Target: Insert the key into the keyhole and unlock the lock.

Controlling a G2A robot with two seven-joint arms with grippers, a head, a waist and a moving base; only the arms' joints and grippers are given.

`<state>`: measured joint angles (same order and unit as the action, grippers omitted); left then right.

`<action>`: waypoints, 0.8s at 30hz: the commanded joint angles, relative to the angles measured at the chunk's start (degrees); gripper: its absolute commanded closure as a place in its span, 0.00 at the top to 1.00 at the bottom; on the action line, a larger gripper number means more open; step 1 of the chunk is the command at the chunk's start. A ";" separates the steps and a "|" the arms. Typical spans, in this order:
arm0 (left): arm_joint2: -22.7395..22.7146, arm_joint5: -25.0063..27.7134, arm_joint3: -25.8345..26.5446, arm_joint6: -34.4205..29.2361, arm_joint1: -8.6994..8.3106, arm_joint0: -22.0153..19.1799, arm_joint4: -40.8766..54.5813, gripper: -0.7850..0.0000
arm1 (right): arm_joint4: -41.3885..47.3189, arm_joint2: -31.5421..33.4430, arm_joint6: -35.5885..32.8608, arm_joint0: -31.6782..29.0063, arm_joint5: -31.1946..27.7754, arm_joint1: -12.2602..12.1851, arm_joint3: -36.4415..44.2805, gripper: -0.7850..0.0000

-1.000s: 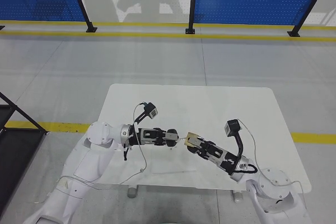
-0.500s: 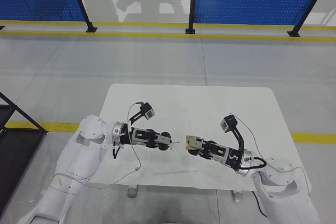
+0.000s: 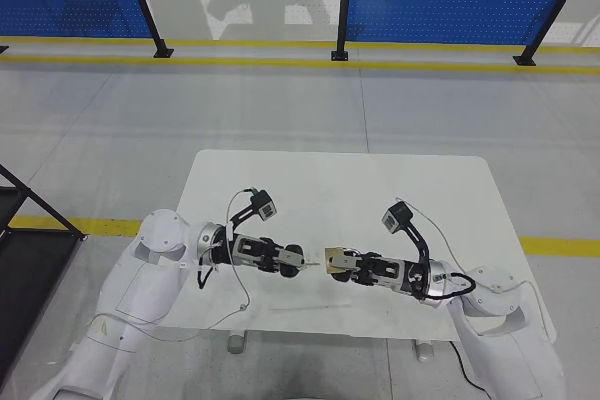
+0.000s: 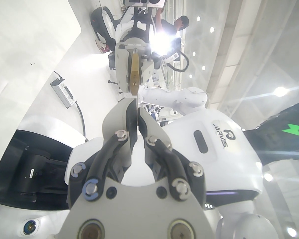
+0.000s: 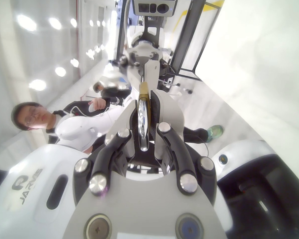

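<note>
A brass padlock (image 3: 333, 262) with a silver shackle (image 5: 142, 123) hangs above the table's front half. My right gripper (image 3: 344, 265) is shut on it, and in the right wrist view the brass body (image 5: 144, 91) pokes out between the fingers of the right gripper (image 5: 145, 98). My left gripper (image 3: 301, 263) faces it from the left, shut on a thin silver key (image 4: 137, 101). In the left wrist view the left gripper (image 4: 135, 111) points the key blade at the padlock (image 4: 134, 74), and the tip is still just short of the end face.
Both grippers hover over the white table (image 3: 420, 190). A thin white rod (image 3: 310, 306) lies near the front edge. A black rack (image 3: 10, 240) stands off the table's left side. Blue fence panels (image 3: 430, 20) line the far floor.
Both grippers have shifted toward the table's front edge and slightly left, staying tip to tip. The right arm has turned, bringing the padlock level with the key.
</note>
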<state>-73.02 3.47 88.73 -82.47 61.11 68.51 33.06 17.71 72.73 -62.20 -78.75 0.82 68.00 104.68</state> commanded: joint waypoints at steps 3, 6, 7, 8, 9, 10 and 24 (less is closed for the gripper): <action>0.25 0.02 -0.06 0.27 -0.10 0.01 0.23 0.00 | 0.04 -0.27 -0.33 0.15 -0.29 -0.21 0.12 0.00; 0.35 0.15 -0.12 0.44 -0.19 0.00 0.32 0.00 | 0.13 -0.34 -0.57 0.12 -0.60 -0.39 0.27 0.00; 0.39 0.14 -0.15 0.52 -0.21 0.02 0.45 0.00 | 0.07 -0.38 -0.77 0.11 -0.76 -0.45 0.39 0.00; 0.43 0.10 -0.15 0.56 -0.24 0.01 0.50 0.00 | 0.02 -0.38 -0.82 0.08 -0.86 -0.52 0.44 0.00; 0.45 0.12 -0.17 0.67 -0.27 -0.01 0.49 0.00 | 0.10 -0.42 -0.88 0.04 -0.91 -0.57 0.53 0.00; 0.50 0.14 -0.17 0.75 -0.29 -0.01 0.50 0.00 | 0.17 -0.48 -0.92 0.01 -0.93 -0.63 0.62 0.00; 1.59 0.45 -0.28 1.42 -0.50 -0.22 1.41 0.00 | 0.18 -1.46 0.16 0.05 -1.22 -1.23 1.12 0.00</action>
<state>-71.50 3.89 88.45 -81.08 60.63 68.31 34.44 18.00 71.35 -62.17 -78.69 -0.41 66.81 105.77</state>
